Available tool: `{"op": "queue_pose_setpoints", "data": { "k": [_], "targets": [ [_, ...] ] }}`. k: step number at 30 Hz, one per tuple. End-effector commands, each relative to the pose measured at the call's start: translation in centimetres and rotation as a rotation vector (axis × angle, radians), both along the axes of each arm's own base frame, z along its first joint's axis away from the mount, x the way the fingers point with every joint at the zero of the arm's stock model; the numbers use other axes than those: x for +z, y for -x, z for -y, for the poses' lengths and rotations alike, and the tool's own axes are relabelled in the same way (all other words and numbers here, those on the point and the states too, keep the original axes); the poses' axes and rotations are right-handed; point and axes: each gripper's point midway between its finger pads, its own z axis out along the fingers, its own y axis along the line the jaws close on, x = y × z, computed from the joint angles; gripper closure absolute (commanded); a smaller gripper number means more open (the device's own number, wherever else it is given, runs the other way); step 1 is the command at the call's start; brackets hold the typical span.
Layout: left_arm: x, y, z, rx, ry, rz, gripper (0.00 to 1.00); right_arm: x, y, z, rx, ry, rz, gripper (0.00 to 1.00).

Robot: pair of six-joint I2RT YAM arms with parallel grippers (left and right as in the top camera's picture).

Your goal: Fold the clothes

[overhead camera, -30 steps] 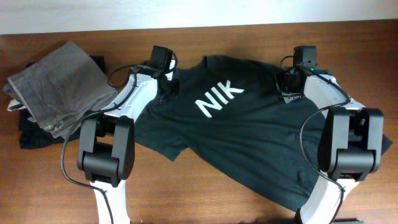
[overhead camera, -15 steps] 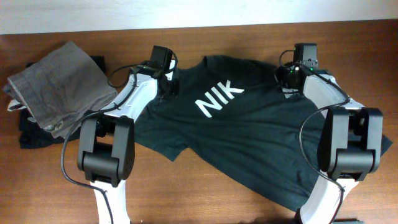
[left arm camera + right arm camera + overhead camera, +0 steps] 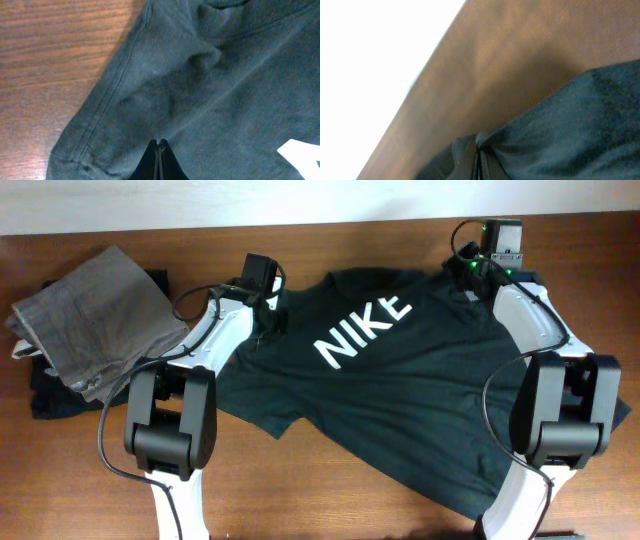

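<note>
The clothes (image 3: 400, 390), a dark charcoal T-shirt with white "NIKE" lettering, lie spread chest-up on the wooden table (image 3: 320, 490). My left gripper (image 3: 272, 320) rests at the shirt's left shoulder. In the left wrist view its jaws (image 3: 159, 143) are shut, tips just over the cloth (image 3: 200, 90) beside the sleeve seam. My right gripper (image 3: 470, 272) is at the right shoulder, near the table's far edge. The right wrist view shows it (image 3: 480, 140) shut on a small bunch of the shirt's edge (image 3: 580, 120), lifted a little above the wood.
Grey folded trousers (image 3: 95, 320) lie at the far left on a black folded garment (image 3: 50, 395). The table's far edge meets a white surface (image 3: 300, 200) just beyond the right gripper. Both arm bases (image 3: 170, 425) (image 3: 560, 410) stand at the table's near edge.
The right gripper closed on the right shoulder and pulled it toward the far edge. That flattened the chest and uncovered the "E" of NIKE. The left arm stayed put.
</note>
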Motion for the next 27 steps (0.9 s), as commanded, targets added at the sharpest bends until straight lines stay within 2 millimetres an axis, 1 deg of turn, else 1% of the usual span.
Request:
{"op": "queue_pose_setpoints", "data": {
  "k": [1, 4, 9, 11, 14, 17, 19, 21, 23, 27],
  "targets": [
    [-0.7, 0.4, -0.1, 0.006, -0.010, -0.022, 1.00, 0.0, -1.7, 0.8, 0.004, 0.103, 0.054, 0.96],
    [-0.8, 0.7, -0.1, 0.006, -0.013, -0.034, 1.00, -1.0, -3.1, 0.9, 0.003, 0.108, 0.103, 0.96],
    [-1.1, 1.5, -0.3, 0.006, -0.022, -0.068, 1.00, -3.8, -5.3, 1.1, -0.001, 0.114, 0.167, 0.96],
    [-1.1, 1.7, -0.4, 0.005, -0.022, -0.078, 1.00, -4.7, -6.4, 1.2, -0.005, 0.120, 0.219, 0.96],
    [-1.1, 1.7, -0.4, 0.005, -0.021, -0.077, 1.00, -5.0, -7.8, 1.3, 0.021, 0.173, 0.313, 0.96],
    [-1.1, 1.5, -0.3, 0.005, -0.019, -0.070, 1.00, -5.1, -8.4, 2.0, 0.012, 0.231, 0.340, 0.96],
    [-1.0, 1.3, -0.3, 0.005, -0.017, -0.062, 1.00, -4.4, -8.7, 2.3, 0.038, 0.290, 0.353, 0.96],
    [-0.9, 1.2, -0.2, 0.005, -0.015, -0.054, 1.00, -2.7, -9.6, 2.1, 0.100, 0.331, 0.387, 0.96],
    [-0.9, 1.0, -0.2, 0.005, -0.013, -0.046, 0.99, -0.9, -10.4, 1.8, 0.161, 0.326, 0.400, 0.96],
    [-0.8, 0.9, -0.1, 0.005, -0.012, -0.041, 1.00, 3.5, -11.7, 2.5, 0.224, 0.344, 0.388, 0.96]
  ]
}}
